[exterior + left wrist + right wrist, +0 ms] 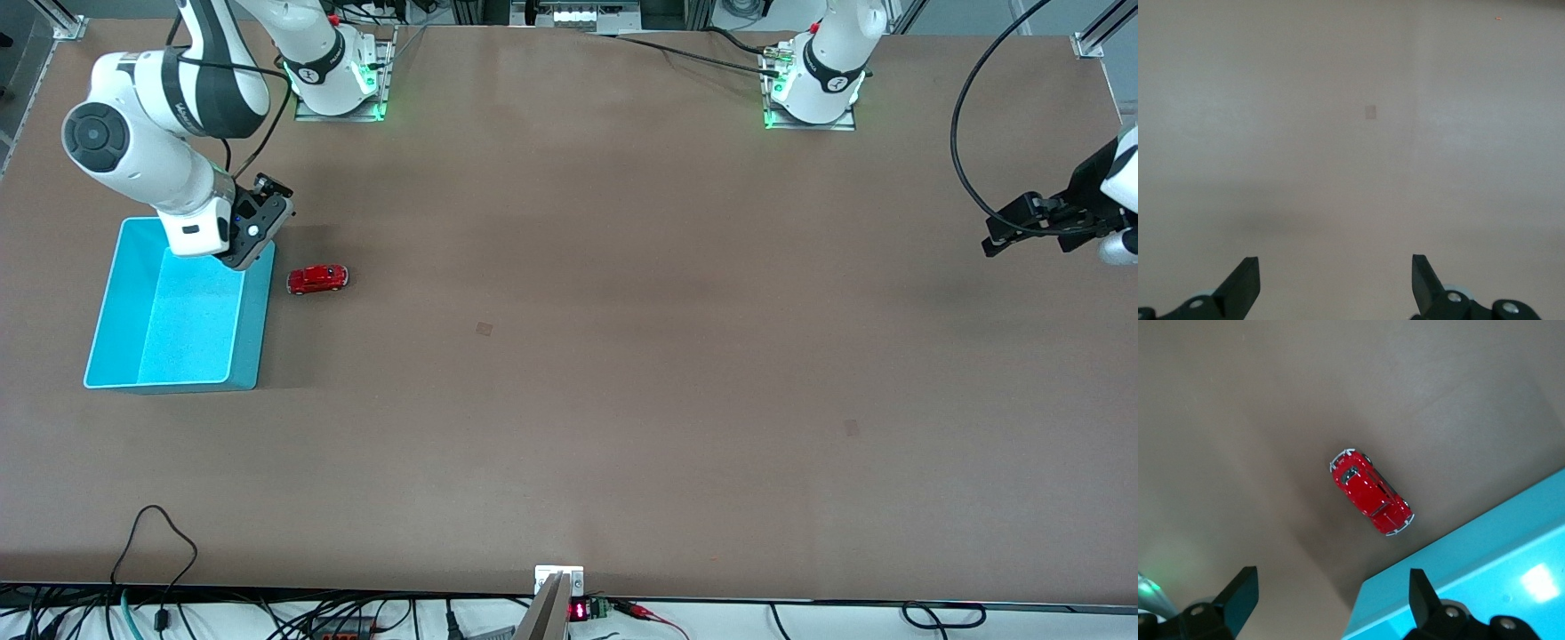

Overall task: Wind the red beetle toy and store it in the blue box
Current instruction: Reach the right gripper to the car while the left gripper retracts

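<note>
Red beetle toy (317, 279) lies beside the raised right claw (253, 233) (open).

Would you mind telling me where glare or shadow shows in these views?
Right wrist view: a bright glare patch sits on the blue box, and a soft shadow lies beside the red beetle toy. Left wrist view: a faint dark shadow band crosses the bare table.

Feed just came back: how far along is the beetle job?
Nothing looks done: the small glossy red beetle toy car sits on the table beside the light-blue plastic box, not in it. The right gripper hangs open over the box's edge, empty. The left gripper waits open. Winding and storing remain.
</note>
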`<action>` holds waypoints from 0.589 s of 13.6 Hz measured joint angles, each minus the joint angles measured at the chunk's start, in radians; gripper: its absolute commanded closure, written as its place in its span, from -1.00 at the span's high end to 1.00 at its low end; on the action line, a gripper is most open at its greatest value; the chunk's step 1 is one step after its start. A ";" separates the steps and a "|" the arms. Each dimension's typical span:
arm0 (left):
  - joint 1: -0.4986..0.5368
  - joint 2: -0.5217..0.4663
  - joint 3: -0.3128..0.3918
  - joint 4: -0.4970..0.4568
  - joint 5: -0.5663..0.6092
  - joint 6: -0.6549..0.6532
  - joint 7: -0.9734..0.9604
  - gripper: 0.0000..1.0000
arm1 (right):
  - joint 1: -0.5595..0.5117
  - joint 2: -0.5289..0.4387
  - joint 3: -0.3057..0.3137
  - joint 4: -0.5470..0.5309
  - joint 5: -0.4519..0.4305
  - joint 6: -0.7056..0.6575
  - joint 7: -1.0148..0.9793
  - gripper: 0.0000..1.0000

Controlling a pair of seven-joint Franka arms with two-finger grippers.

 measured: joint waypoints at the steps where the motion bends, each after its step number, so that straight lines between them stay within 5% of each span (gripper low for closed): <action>1: 0.002 -0.009 0.000 -0.011 0.000 -0.005 0.000 1.00 | -0.001 0.000 0.001 -0.034 -0.026 0.052 -0.034 1.00; 8: 0.001 -0.012 -0.001 0.003 0.000 -0.018 0.000 1.00 | -0.026 0.043 0.079 -0.164 -0.118 0.344 -0.311 1.00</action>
